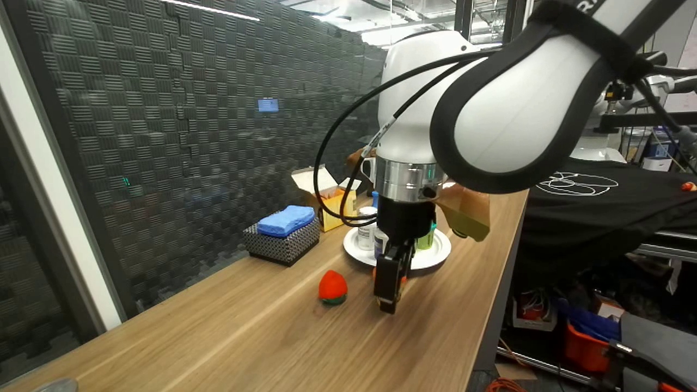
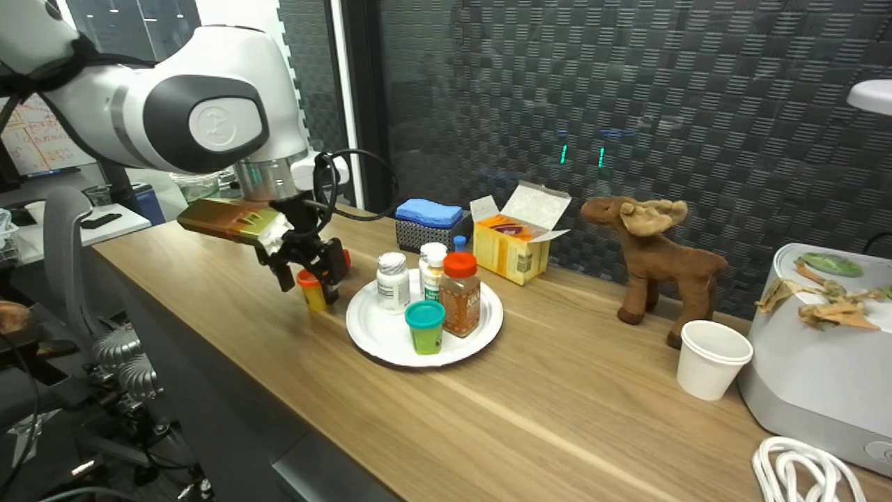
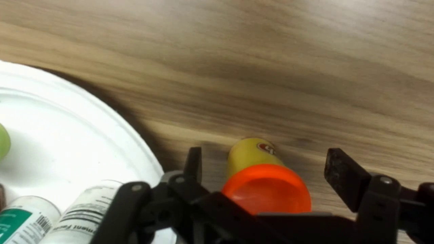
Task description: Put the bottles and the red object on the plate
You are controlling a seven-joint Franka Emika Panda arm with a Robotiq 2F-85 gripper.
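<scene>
White bottles (image 2: pixel 392 284) and a brownish red-capped bottle (image 2: pixel 460 301) stand on that round white plate (image 2: pixel 369 331) between ten and three o'clock from here, the rounded red object (image 2: pixel 346 259) outside near ten.

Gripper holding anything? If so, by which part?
Nothing held: the gripper is open, its jaws on either side of the orange-lidded yellow tub, with tabletop showing in both gaps in the wrist view.

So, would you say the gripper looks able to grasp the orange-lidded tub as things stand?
Probably yes: in the wrist view the open gripper has the orange-lidded tub between its fingers, with a gap each side and nothing seen blocking their closing.
</scene>
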